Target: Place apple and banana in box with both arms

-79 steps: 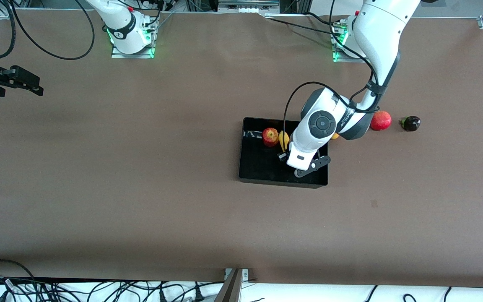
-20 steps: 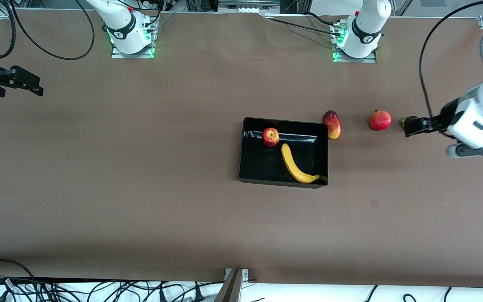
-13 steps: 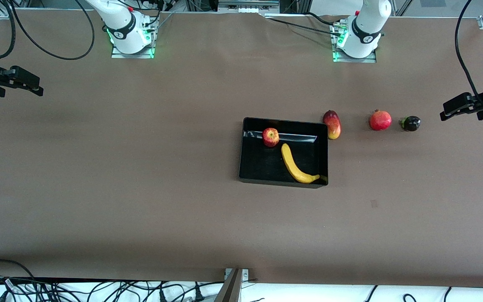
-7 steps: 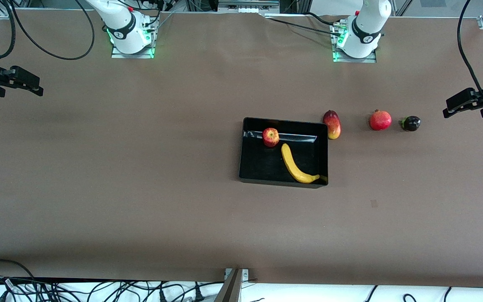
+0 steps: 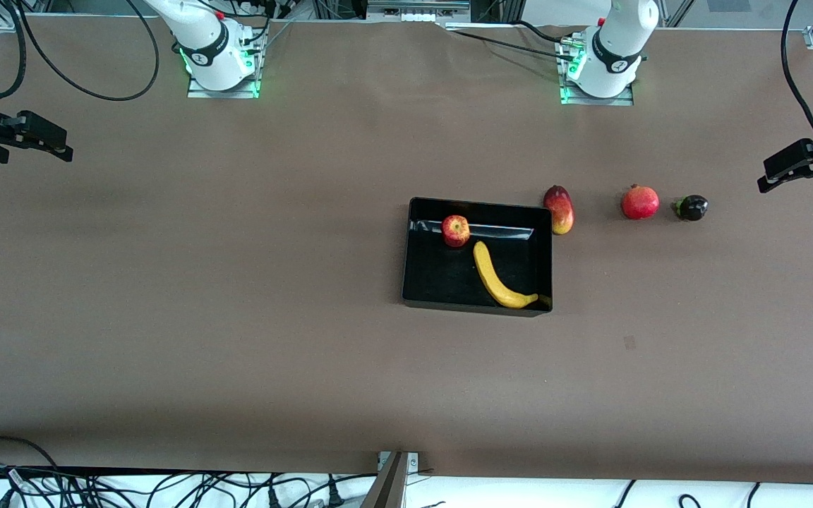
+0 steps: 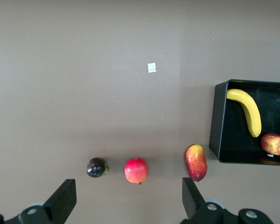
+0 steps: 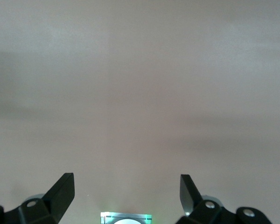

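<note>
Nearest the front camera: bare brown surface, nothing of the task on it.

Next out, the box. The banana lies inside it, dark tip at the corner nearest the camera toward the left arm's end, curving up toward the apple, which sits in the box close to the wall farthest from the camera. The two look just beside each other; cannot tell if they touch. Both task fruits are therefore in the box; judged from this, the placing is done.

Same depth as that farthest wall, outside the box: mango just beside the corner, then pomegranate, then a small dark fruit, in a row toward the left arm's end. All untouched.

Change: six seconds back the left arm was bent low over the box, covering the banana. Since then it has swung away; over the last second the left end effector has come to a stop and now hangs over the edge of the surface at its own end, fingers spread wide, carrying nothing. Its wrist view looks down on fruit row and box from above.

Right end effector parked over the surface's edge at the right arm's end, unmoved throughout, fingers apart, empty. Waiting.

Reading: retreat after release. Nothing left but to settle.
</note>
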`<action>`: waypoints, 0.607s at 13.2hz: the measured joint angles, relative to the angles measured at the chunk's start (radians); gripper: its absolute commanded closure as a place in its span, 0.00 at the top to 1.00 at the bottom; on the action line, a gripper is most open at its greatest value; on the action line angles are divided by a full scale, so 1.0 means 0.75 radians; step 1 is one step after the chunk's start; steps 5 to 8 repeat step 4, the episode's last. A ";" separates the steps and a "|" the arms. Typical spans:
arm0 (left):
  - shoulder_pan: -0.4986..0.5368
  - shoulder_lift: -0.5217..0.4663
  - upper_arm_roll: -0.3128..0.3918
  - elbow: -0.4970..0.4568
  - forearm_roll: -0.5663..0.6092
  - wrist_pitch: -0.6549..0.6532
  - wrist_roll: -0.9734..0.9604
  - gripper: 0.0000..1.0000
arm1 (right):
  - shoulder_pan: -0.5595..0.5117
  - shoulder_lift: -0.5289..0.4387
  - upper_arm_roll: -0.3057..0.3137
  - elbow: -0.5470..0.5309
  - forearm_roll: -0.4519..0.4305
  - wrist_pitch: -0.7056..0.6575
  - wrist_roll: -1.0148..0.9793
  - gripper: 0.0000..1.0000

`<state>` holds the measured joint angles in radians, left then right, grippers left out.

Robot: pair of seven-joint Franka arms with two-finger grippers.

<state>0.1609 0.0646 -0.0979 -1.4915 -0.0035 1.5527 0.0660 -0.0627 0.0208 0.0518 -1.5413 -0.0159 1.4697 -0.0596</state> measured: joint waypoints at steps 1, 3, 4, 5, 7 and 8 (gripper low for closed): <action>0.000 0.000 -0.001 0.000 0.000 0.000 0.006 1.00 | 0.000 0.000 0.000 0.000 0.000 0.000 0.000 1.00; 0.000 0.000 -0.007 0.000 0.000 0.000 0.011 1.00 | 0.000 0.000 0.000 0.000 0.000 0.000 0.000 1.00; 0.000 0.000 -0.010 0.000 0.000 0.000 0.011 1.00 | 0.000 0.000 0.000 0.000 0.000 0.000 0.000 1.00; 0.000 0.000 -0.010 0.000 0.000 0.000 0.011 1.00 | 0.000 0.000 0.000 0.000 0.000 0.000 0.000 1.00; 0.000 0.000 -0.010 0.000 0.000 0.000 0.011 1.00 | 0.000 0.000 0.000 0.000 0.000 0.000 0.000 1.00; 0.000 0.000 -0.010 0.000 0.000 0.000 0.011 1.00 | 0.000 0.000 0.000 0.000 0.000 0.000 0.000 1.00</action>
